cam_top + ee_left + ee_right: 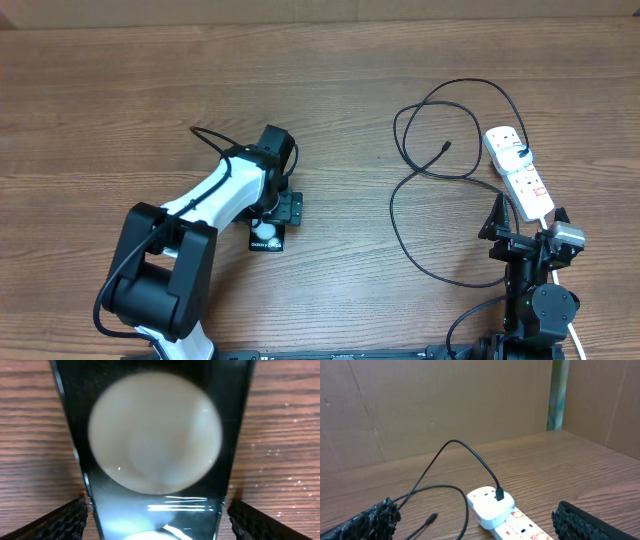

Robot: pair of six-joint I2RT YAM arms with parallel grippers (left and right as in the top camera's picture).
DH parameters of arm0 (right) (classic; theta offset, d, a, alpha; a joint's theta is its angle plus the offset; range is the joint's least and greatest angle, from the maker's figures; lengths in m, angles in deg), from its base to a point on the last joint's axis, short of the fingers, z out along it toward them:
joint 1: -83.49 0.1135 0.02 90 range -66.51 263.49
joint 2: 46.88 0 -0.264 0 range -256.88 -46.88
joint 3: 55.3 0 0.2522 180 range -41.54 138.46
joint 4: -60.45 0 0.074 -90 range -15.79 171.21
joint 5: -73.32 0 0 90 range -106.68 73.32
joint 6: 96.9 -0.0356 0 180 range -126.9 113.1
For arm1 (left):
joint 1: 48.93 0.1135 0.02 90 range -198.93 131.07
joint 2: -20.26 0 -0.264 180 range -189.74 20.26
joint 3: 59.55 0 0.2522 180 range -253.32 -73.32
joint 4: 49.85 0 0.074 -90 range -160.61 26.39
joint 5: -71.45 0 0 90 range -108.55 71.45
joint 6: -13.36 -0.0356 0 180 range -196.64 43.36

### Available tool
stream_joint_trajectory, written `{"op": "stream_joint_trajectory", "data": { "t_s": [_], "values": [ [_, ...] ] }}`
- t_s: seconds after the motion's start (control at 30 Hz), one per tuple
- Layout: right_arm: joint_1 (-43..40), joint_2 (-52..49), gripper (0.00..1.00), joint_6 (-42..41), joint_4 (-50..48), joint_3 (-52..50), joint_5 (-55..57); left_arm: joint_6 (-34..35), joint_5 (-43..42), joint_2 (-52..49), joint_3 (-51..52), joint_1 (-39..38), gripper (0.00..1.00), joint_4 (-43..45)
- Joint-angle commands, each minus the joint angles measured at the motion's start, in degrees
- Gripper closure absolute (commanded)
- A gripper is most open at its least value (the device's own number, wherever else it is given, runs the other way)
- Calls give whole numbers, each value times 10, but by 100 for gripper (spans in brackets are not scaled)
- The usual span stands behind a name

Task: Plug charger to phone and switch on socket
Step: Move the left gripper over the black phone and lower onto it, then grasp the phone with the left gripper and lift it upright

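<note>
The phone point(266, 241) lies flat on the wooden table, mostly hidden under my left gripper point(272, 212). In the left wrist view the phone's glossy black face point(155, 435) fills the frame with a big pale disc on it. My left gripper point(156, 532) is open, one finger on each side of the phone. The white socket strip point(518, 170) lies at the right. The charger cable point(400, 215) loops from a white adapter point(490, 505) on the strip, and its plug tip point(445, 148) lies free on the table, also seen in the right wrist view point(431, 519). My right gripper point(525, 224) is open and empty at the strip's near end point(520, 529).
The strip's white cord point(575, 330) runs past the right arm's base. Brown cardboard walls point(445, 405) stand behind the table. Bare wood point(340, 120) lies between the phone and the cable loops.
</note>
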State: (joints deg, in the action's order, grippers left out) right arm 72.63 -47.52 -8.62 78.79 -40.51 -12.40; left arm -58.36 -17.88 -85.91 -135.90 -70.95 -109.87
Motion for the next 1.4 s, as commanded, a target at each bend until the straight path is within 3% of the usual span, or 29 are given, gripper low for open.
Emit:
{"op": "stream_joint_trajectory", "data": {
  "t_s": [0.0, 0.37, 0.8, 0.93, 1.37],
  "values": [
    [-1, 3, 0, 1, -2, -6, -1, 16, -30, -18, 26, -15, 6, 4],
    [-1, 3, 0, 1, -2, -6, -1, 53, -5, -18, 37, -17, 9, 7],
    [-1, 3, 0, 1, -2, -6, -1, 66, -1, -18, 63, -17, 23, 24],
    [-1, 3, 0, 1, -2, -6, -1, 74, -1, -18, 63, -16, 32, 24],
    [-1, 3, 0, 1, -2, -6, -1, 75, -9, -18, 10, -16, 39, -21]
  ]
}}
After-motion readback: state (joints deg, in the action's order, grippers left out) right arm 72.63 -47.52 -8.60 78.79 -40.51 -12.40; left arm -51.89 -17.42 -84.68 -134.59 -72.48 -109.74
